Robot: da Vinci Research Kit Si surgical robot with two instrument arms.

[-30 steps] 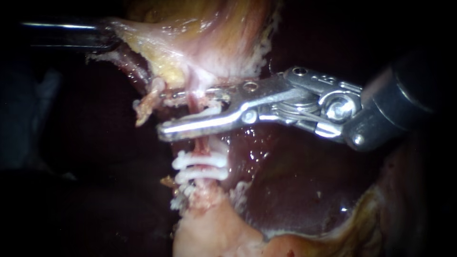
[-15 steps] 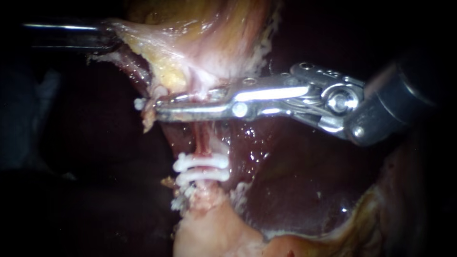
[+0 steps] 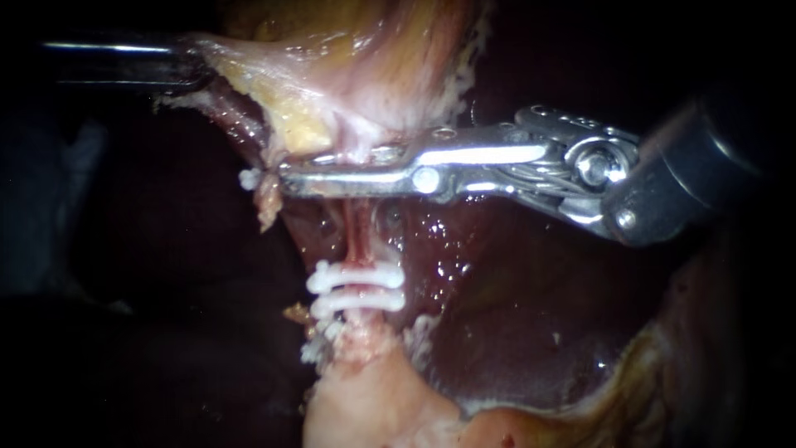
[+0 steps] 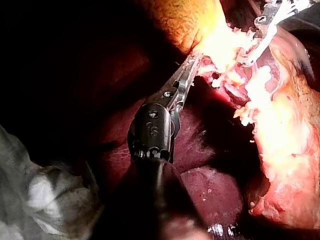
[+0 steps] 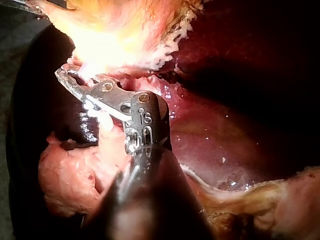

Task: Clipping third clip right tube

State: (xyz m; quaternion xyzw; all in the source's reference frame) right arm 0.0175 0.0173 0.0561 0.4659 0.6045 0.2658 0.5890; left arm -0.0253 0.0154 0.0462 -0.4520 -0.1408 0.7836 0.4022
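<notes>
Jaws of the steel right instrument clamp the pink right tube above two white ribbed clips; jaws of the left instrument grip glistening yellow gallbladder.

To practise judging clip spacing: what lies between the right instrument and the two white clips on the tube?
Endoscope view: only a bare stretch of the tube lies between the right instrument and the two white clips.

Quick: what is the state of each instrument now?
Left instrument: closed on the gallbladder.
Right instrument: closed on a clip around the tube.
</notes>
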